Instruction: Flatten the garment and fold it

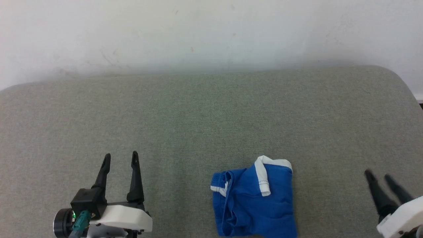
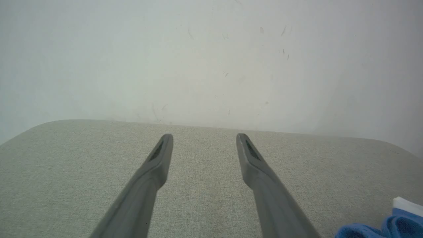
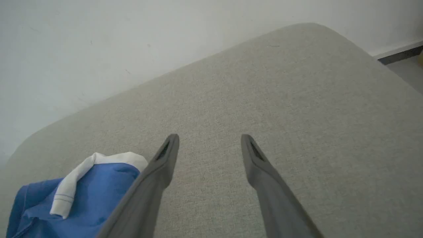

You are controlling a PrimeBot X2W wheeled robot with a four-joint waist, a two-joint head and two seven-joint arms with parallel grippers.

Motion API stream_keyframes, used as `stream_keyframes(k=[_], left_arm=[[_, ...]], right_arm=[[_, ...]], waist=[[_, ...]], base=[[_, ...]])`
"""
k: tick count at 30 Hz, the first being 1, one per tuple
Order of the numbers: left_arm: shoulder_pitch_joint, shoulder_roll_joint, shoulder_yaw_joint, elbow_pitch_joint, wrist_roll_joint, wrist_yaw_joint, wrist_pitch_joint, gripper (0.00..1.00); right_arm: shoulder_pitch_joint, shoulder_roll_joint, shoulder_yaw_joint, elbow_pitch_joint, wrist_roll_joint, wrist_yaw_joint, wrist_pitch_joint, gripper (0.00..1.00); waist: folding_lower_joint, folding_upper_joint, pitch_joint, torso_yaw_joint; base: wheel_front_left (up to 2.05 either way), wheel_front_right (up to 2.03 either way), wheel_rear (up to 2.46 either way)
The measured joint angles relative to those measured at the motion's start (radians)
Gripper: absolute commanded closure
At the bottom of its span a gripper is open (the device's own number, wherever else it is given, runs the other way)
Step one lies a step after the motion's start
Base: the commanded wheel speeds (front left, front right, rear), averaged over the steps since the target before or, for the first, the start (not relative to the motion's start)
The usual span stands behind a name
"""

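The garment [image 1: 254, 201] is a bright blue bundle with white trim, lying crumpled near the front middle of the grey-green padded surface [image 1: 211, 115]. A white-edged flap is turned over on its top. My left gripper [image 1: 120, 158] stands open well to its left, fingers apart over bare fabric. My right gripper [image 1: 376, 175] stands open off to its right. In the right wrist view the garment [image 3: 76, 198] lies left of the open right gripper [image 3: 210, 138]. In the left wrist view a blue corner of the garment [image 2: 383, 226] shows at the lower right of the open left gripper [image 2: 205, 137].
A pale wall [image 1: 211, 33] rises behind the padded surface. The surface's rounded right corner [image 3: 310, 28] drops to a floor strip with a dark skirting line [image 3: 400, 54].
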State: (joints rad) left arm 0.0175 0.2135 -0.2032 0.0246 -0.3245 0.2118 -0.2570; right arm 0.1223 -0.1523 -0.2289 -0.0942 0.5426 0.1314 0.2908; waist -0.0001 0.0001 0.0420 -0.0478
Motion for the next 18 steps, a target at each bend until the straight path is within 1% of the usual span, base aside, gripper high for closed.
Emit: stream_keyframes(k=[2, 4, 5, 8, 11, 13, 15, 18], left_arm=[[0.002, -0.005, 0.003, 0.001, 0.0, -0.008, 0.0, 0.0], [0.002, -0.011, 0.005, 0.003, 0.002, -0.013, 0.0, 0.0], [0.002, -0.015, 0.005, 0.004, 0.005, -0.017, 0.0, 0.0], [0.001, -0.023, 0.005, 0.008, 0.01, -0.026, 0.0, 0.0], [0.001, -0.031, 0.007, 0.012, 0.018, -0.031, 0.0, 0.0], [0.0, -0.035, 0.008, 0.015, 0.02, -0.042, 0.0, 0.0], [-0.001, -0.039, 0.009, 0.016, 0.026, -0.044, 0.0, 0.0], [-0.01, -0.044, 0.012, 0.019, 0.034, -0.052, 0.0, 0.0]], right_arm=[[0.002, -0.015, 0.008, 0.057, 0.061, 0.0, 0.098, 0.0], [0.0, -0.018, 0.012, 0.111, 0.141, 0.0, 0.214, 0.0], [-0.001, -0.019, 0.021, 0.132, 0.162, 0.0, 0.263, 0.0], [-0.026, 0.0, 0.052, 0.189, 0.22, 0.0, 0.41, 0.0], [-0.08, 0.035, 0.091, 0.218, 0.254, 0.0, 0.465, 0.0], [-0.114, 0.042, 0.117, 0.242, 0.259, 0.0, 0.479, 0.0], [-0.144, 0.05, 0.14, 0.269, 0.277, 0.0, 0.494, 0.0], [-0.185, 0.053, 0.181, 0.309, 0.262, 0.0, 0.499, 0.0]], waist=[[0.0, 0.0, 0.0, 0.004], [0.0, 0.0, 0.0, 0.01], [0.0, 0.0, 0.0, 0.014], [0.0, 0.0, 0.001, 0.028], [0.0, 0.0, 0.004, 0.043], [0.0001, 0.0, 0.008, 0.053], [0.0, 0.0, 0.014, 0.065], [0.0001, 0.0, 0.026, 0.083]], base=[[0.0, 0.0, 0.0], [0.0, 0.0, 0.0], [0.0, 0.0, 0.0], [0.0, 0.0, 0.0], [0.0, 0.0, 0.0], [0.0, 0.0, 0.0], [0.0, 0.0, 0.0], [0.0, 0.0, 0.0]])
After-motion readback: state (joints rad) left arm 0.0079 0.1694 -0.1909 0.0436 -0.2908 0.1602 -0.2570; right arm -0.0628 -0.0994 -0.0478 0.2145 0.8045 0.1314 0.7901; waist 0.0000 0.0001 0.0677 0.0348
